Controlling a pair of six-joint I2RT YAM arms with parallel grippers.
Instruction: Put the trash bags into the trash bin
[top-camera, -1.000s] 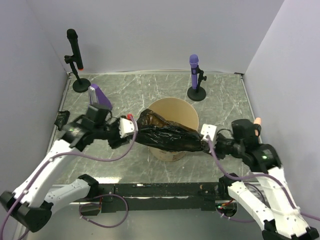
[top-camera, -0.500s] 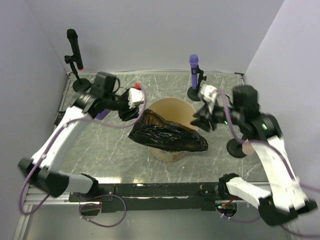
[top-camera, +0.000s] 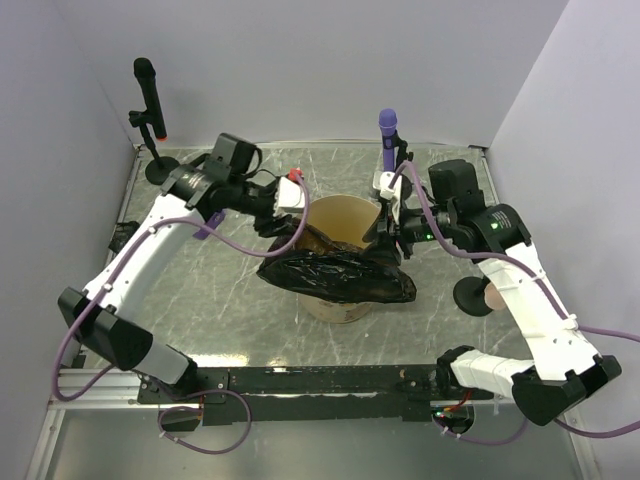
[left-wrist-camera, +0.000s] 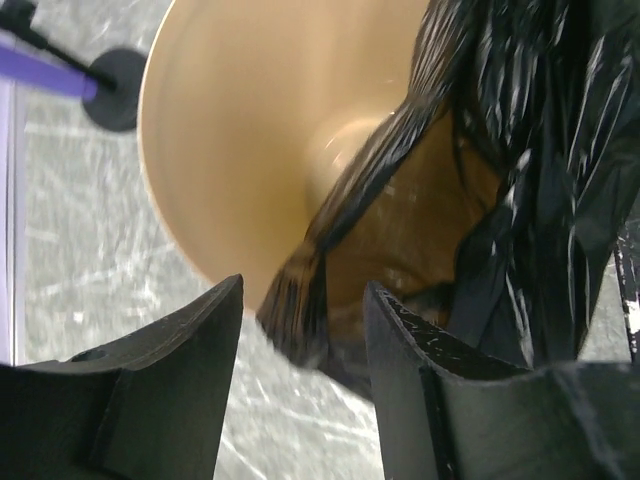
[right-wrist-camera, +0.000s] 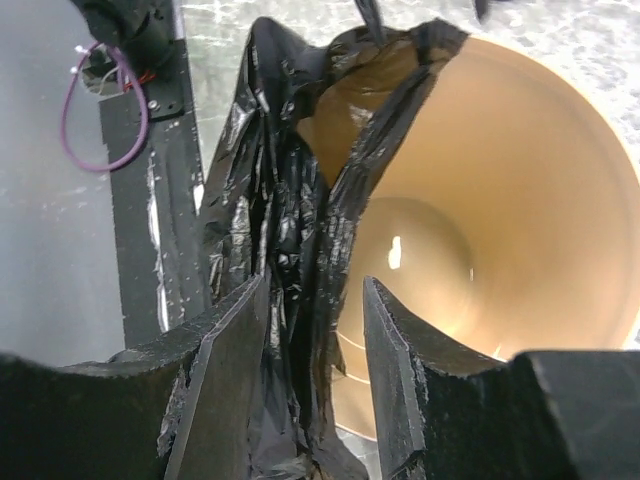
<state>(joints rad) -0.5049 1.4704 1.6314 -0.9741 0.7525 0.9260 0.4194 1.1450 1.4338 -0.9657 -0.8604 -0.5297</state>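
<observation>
Top external shows trash bag (top-camera: 335, 275) draped across trash bin (top-camera: 348, 214) rim.

Finding: both arms repositioned.
The left gripper (top-camera: 288, 222) and right gripper (top-camera: 385, 238) (a second ago low at opposite ends of the trash bag (top-camera: 335, 275), then lifted clear) now stand at the trash bin (top-camera: 345, 208) rim, jaws apart around the bag's raised edges.

Glossy black trash bag (right-wrist-camera: 290, 200) draped over tan trash bin (right-wrist-camera: 530, 200) rim, film hanging between parted pincer (right-wrist-camera: 313, 292) fingers
</observation>
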